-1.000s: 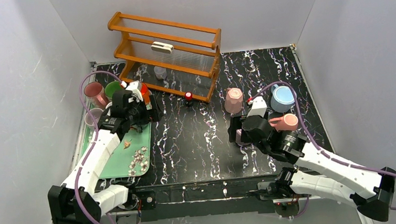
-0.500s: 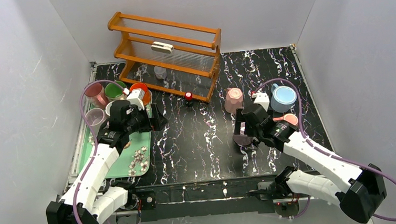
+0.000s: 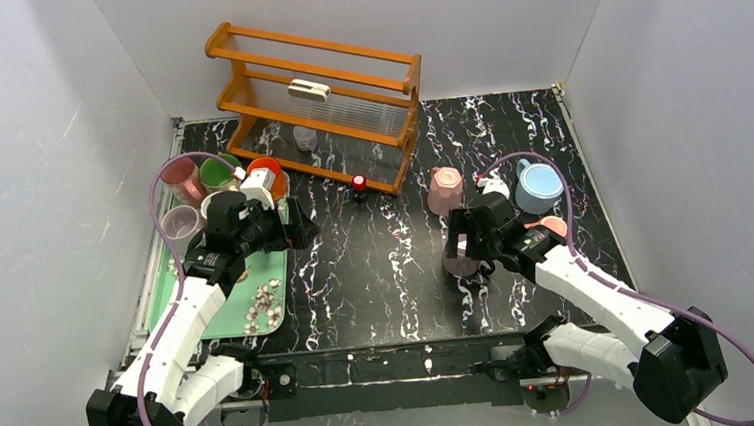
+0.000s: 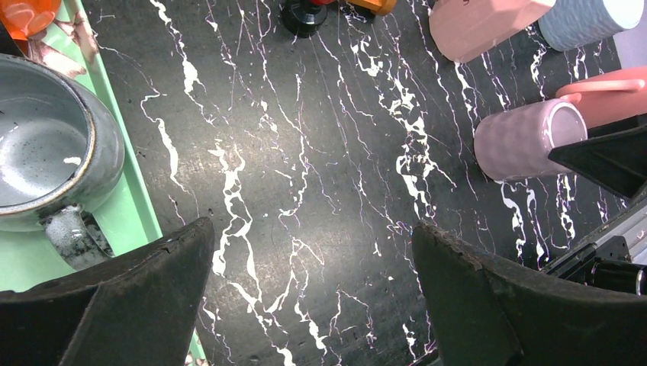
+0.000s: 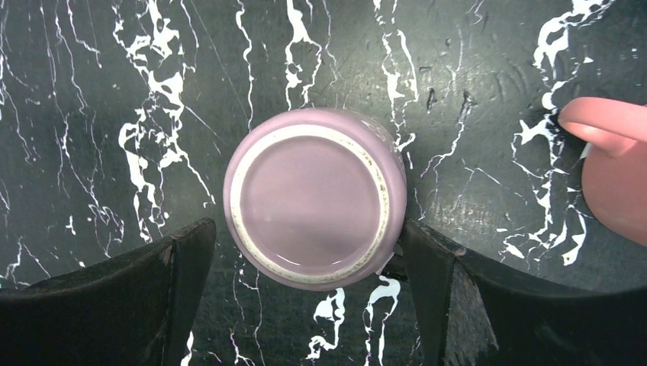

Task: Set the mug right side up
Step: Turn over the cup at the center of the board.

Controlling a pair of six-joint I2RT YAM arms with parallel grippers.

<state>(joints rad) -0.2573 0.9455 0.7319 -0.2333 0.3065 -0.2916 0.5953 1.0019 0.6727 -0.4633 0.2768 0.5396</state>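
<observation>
Far left, a green tray is lying on the black, white-veined tabletop. It is carrying a pink cup, a green cup, an orange cup and a clear cup at its far end, with a scatter of small pale bits nearer the arms. A grey glazed mug is sitting upright by the tray's right edge. The left hand is hovering above the tabletop just right of the tray, fingers spread wide and gripping nothing. A wooden rack is standing at the far side, with a small red-capped knob just in front of its right end. Right of centre, a pale pink mug is standing mouth down. Just nearer than it, the mauve mug is standing upside down on the tabletop, its pale foot ring facing up. The right hand is hanging directly over it, spread wide and straddling the mug. One finger is standing clear of the mug wall and the other is sitting right beside it; contact there cannot be told. The hand is not closing on the mug. Further right, a blue mug is standing upside down, and a salmon-pink mug is standing upside down beside the right arm, partly hidden by it.
</observation>
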